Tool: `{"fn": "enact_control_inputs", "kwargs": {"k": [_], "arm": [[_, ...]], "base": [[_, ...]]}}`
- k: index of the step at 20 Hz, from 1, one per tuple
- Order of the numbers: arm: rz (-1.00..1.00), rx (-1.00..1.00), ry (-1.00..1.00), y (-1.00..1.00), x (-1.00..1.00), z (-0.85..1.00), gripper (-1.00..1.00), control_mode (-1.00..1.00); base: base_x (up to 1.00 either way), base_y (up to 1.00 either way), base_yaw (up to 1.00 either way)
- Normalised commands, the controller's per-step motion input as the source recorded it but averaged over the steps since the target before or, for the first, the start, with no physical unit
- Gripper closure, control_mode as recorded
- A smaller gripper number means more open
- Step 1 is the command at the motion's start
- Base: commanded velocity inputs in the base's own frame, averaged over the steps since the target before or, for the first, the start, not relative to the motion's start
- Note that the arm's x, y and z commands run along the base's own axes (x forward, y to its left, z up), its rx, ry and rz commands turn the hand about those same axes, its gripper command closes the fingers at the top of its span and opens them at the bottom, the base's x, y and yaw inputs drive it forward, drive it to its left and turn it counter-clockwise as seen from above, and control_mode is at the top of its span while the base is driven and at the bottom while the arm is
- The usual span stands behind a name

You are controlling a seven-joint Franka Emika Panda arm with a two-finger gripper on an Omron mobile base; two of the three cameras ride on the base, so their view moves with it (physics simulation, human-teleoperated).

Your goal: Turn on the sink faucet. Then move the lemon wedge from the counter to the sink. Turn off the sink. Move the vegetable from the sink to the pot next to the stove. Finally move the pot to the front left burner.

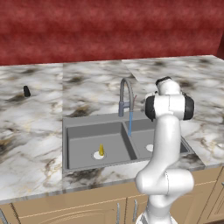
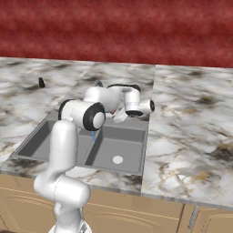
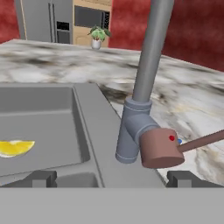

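Note:
The grey sink faucet [image 1: 125, 94] stands behind the double sink [image 1: 87, 120], and a thin blue stream [image 1: 130, 124] falls from its spout. A yellow lemon wedge [image 1: 101, 150] lies by the drain of the left basin, and also appears as the lemon wedge [image 3: 15, 147] at the left of the hand view. My gripper [image 3: 111, 179] is open and level with the faucet's base [image 3: 131, 140]. The brown knob of the side lever [image 3: 159, 148] sits just ahead between the fingertips, untouched. My hand [image 2: 136, 107] hovers over the back rim of the sink.
A small black cone [image 1: 27, 91] stands far left on the marble counter [image 1: 35, 131]. My arm [image 1: 166, 144] covers much of the right basin. A red wall backs the counter. A potted plant [image 3: 97, 37] and a fridge stand far off.

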Motion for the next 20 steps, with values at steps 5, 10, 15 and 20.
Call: {"fn": "enact_control_inputs", "kwargs": {"k": [5, 10, 15, 20], "arm": [[0.0, 0.0, 0.08, 0.0, 0.4, 0.0, -1.0, -1.0], [0.0, 0.0, 0.07, 0.0, 0.4, -0.01, -1.0, -1.0], [0.0, 0.0, 0.06, 0.0, 0.43, -0.03, -1.0, -1.0], [0.01, 0.0, 0.03, 0.0, 0.24, -0.01, -1.0, -1.0]], "base": [[0.0, 0.0, 0.0], [0.0, 0.0, 0.0], [0.0, 0.0, 0.0], [0.0, 0.0, 0.0]]}}
